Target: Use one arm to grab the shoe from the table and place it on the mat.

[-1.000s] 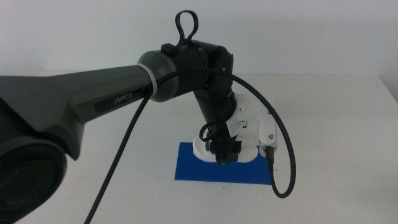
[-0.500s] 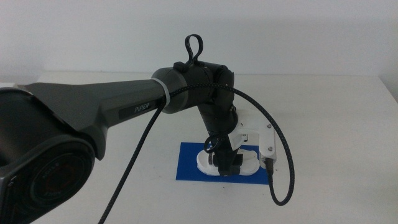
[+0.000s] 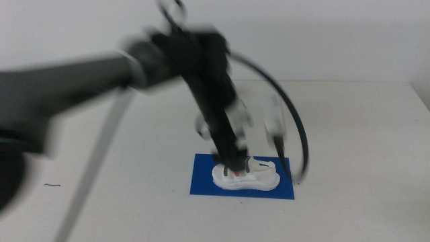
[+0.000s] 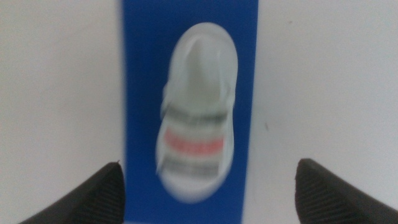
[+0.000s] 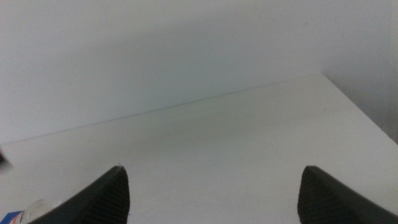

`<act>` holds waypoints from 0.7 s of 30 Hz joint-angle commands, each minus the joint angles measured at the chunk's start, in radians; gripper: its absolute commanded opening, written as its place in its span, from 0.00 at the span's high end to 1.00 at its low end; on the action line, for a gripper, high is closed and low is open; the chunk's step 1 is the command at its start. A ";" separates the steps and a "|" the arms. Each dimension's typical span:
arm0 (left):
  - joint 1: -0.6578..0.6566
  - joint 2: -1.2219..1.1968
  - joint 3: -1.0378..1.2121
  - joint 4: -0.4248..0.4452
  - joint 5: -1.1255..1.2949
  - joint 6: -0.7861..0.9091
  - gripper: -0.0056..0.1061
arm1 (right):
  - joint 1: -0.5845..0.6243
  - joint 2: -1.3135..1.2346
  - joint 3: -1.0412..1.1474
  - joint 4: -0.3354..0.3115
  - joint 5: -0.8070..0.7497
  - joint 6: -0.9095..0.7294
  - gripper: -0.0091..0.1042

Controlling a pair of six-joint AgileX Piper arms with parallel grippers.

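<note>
The white shoe (image 3: 246,176) with black and red straps lies flat on the blue mat (image 3: 201,185) on the white table (image 3: 363,134). My left arm is motion-blurred, and its gripper (image 3: 235,160) hangs just above the shoe's left part. In the left wrist view the shoe (image 4: 198,112) lies lengthwise on the mat (image 4: 140,93), below my open left gripper (image 4: 209,165); the jaws stand wide apart and clear of it. My right gripper (image 5: 212,169) is open over bare table, out of the middle view, with nothing between its jaws.
A black braided cable (image 3: 295,134) loops off the left arm to the right of the shoe. A small dark mark (image 3: 52,184) lies on the table at the front left. A wall stands behind the far table edge (image 5: 186,102).
The left gripper has let go of the shoe and risen quickly, blurring the arm. The shoe now rests on the mat by itself.
</note>
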State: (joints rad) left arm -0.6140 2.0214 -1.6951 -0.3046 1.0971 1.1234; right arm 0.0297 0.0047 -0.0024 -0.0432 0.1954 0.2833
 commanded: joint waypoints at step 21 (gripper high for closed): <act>0.765 -1.451 1.150 -0.527 -0.641 -0.399 0.11 | 0.002 -0.005 0.002 -0.006 -0.010 -0.002 0.22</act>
State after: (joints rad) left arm 0.1350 0.6311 -0.6140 -0.7659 0.5415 0.7335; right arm 0.0297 0.0047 -0.0024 -0.0432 0.1954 0.2833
